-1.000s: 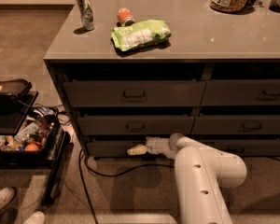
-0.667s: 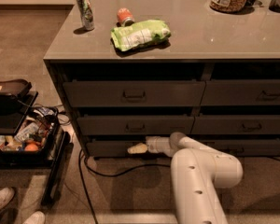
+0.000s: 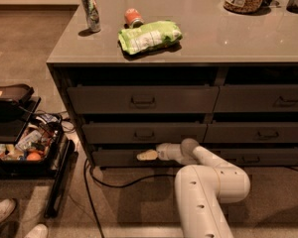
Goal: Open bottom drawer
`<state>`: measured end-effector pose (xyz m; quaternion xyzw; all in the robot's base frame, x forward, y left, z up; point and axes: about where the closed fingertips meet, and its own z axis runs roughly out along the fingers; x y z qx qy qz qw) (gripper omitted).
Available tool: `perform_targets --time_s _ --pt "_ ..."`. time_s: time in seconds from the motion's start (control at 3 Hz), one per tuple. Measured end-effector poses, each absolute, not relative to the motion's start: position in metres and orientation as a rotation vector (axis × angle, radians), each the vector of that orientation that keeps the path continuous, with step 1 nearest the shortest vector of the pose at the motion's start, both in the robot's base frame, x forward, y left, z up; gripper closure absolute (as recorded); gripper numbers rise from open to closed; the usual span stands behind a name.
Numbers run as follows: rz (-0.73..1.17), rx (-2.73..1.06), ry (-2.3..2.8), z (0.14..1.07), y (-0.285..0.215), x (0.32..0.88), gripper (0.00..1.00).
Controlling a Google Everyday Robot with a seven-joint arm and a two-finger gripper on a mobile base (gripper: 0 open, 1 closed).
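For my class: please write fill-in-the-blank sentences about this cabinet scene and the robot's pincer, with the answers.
1. The pincer is at the front of the bottom drawer in the ____ stack.
2. The bag on the cabinet top is ____.
3. Each stack holds ____ drawers.
Answers: left, green, three.

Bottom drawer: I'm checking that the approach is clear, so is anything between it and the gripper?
Nothing shows between them in the camera view: the gripper overlaps the middle of the bottom drawer front, about where its handle would sit.
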<state>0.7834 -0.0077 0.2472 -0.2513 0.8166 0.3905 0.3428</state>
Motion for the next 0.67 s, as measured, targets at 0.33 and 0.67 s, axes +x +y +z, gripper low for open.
perform_targets --time_s 0.33,0.67 --pt "1.015 -0.653 2.123 0.2472 -0.0077 0.7834 0.18" --pt "1.015 -0.653 2.123 0.2472 -0.0076 0.7834 0.42"
